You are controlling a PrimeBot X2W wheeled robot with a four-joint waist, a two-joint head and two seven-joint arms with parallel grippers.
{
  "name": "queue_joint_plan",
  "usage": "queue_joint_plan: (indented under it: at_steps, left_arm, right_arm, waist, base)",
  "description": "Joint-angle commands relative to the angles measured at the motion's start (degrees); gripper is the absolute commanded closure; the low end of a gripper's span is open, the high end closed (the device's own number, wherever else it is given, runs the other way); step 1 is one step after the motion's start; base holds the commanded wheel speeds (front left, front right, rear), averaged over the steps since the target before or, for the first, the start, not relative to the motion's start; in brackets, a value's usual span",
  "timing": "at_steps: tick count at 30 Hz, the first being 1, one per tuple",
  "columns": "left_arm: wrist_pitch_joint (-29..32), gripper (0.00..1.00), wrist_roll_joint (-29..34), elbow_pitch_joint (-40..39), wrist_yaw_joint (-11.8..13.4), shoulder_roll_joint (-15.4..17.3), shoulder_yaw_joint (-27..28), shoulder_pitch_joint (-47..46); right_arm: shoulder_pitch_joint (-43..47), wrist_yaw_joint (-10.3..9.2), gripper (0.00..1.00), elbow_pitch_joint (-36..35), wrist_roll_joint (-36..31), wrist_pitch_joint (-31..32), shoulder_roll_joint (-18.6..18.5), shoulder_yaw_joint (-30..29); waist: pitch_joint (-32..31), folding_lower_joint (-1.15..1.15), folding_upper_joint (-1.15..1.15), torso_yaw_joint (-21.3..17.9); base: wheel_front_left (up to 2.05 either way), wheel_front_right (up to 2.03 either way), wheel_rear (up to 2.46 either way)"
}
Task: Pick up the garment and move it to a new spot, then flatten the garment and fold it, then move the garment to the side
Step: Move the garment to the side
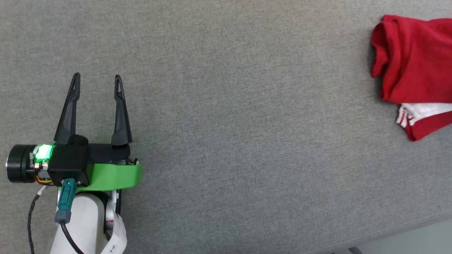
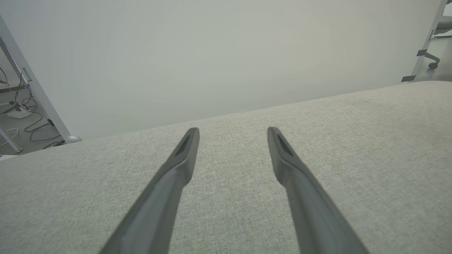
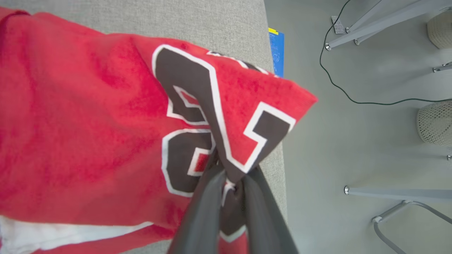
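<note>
I'm clamping my right claw (image 3: 229,176) shut on a thin fold of the shirt (image 3: 88,123) at three o'clock, left claw (image 1: 97,79) idling open and empty; so small a pinch may slip on lifting.

The left gripper (image 1: 97,75) has two long black fingers (image 1: 69,113), thin and pointed, on a black block (image 1: 70,160) with a bright green band (image 1: 113,176) and a green light (image 1: 43,152). A teal plug (image 1: 66,199) with a black cable (image 1: 67,233) sits on the white round forearm (image 1: 84,218). The right gripper (image 3: 235,173) has dark grey fingers (image 3: 201,218).
</note>
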Motion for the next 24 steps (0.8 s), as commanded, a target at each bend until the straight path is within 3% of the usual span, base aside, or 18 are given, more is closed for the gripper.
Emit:
queue_joint_plan:
  at_steps: [1, 11, 12, 13, 17, 24]
  left_arm:
    - [-0.3, 0.0, 0.5, -0.8, 0.3, 0.7, 0.1, -1.1]
    - [-0.3, 0.0, 0.4, -1.8, 1.4, 0.7, -0.3, -0.3]
    - [-0.3, 0.0, 0.3, -1.5, 1.6, 0.6, -0.4, 0.0]
    - [-0.3, 0.0, 0.2, -1.2, 1.7, 0.4, -0.5, 0.3]
    - [-0.3, 0.0, -0.5, 0.1, 2.2, -0.5, -1.0, 1.7]
    - [-0.3, 0.0, -1.9, 1.8, 3.1, -1.8, -1.1, 6.0]
  right_arm:
    - [-2.1, -0.04, 1.0, 1.6, -1.4, -0.7, -0.1, -0.6]
    - [-7.9, -0.04, 1.0, 13.8, -6.0, -3.6, 3.5, -3.8]
    - [-7.9, -0.04, 0.55, 14.9, -5.9, -3.7, 4.2, -4.2]
    - [-7.9, -0.04, 0.0, 15.6, -5.9, -3.7, 4.7, -4.4]
    - [-7.2, -0.04, 0.0, 15.7, -6.8, -6.7, 4.6, -4.4]
    - [-4.0, -0.04, 0.0, 8.8, -8.6, -20.4, 5.3, -7.4]
  waist:
    - [3.7, -0.01, -0.01, 1.0]
    - [3.5, -0.01, -0.01, 1.8]
    - [2.7, -0.01, -0.01, 1.9]
    - [2.0, -0.01, -0.01, 2.0]
    - [-2.2, -0.01, -0.01, 2.6]
    - [-9.6, -0.01, -0.01, 4.0]
  base:
    - [0.0, 0.0, 0.0]
    - [0.0, 0.0, 0.0]
    - [0.0, 0.0, 0.0]
    - [0.0, 0.0, 0.0]
    - [0.0, 0.0, 0.0]
    - [0.0, 0.0, 0.0]
